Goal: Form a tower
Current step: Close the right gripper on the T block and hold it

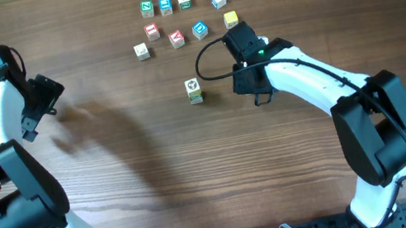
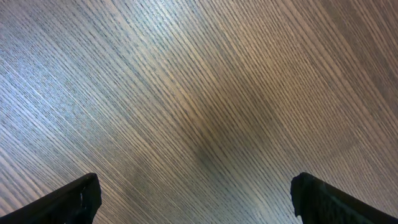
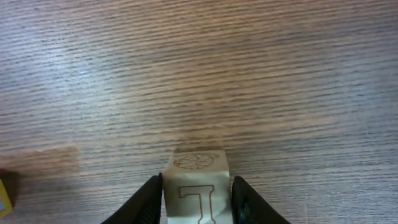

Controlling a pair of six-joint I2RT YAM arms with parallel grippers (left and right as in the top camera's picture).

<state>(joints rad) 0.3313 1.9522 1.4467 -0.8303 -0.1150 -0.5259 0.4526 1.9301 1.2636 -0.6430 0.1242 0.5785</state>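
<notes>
Your right pincer [image 3: 198, 210] was closed against both sides of a pale wooden cube with a brown letter T [image 3: 196, 180] on its near face and a round brown drawing on top. The black fingers [image 3: 151, 200] pressed on the cube's left and right faces. I could not tell whether the cube sat on the brown wood-grain table [image 1: 156, 181] or hung just above it. In the overhead view that cube was hidden under the wrist.

The tower [image 1: 194, 90], white wooden cubes with a round dark drawing on the top face, stood alone near the middle of the table, left of your right pincer and apart from it. From above I could not tell how many cubes it held.

A small yellow wooden cube [image 1: 231, 18] lay just beyond your right pincer. The other loose letter cubes [image 1: 165, 6] were scattered along the far side.

Your left pincer [image 2: 196, 208] was spread fully wide over bare table, well away to the left, holding nothing.
</notes>
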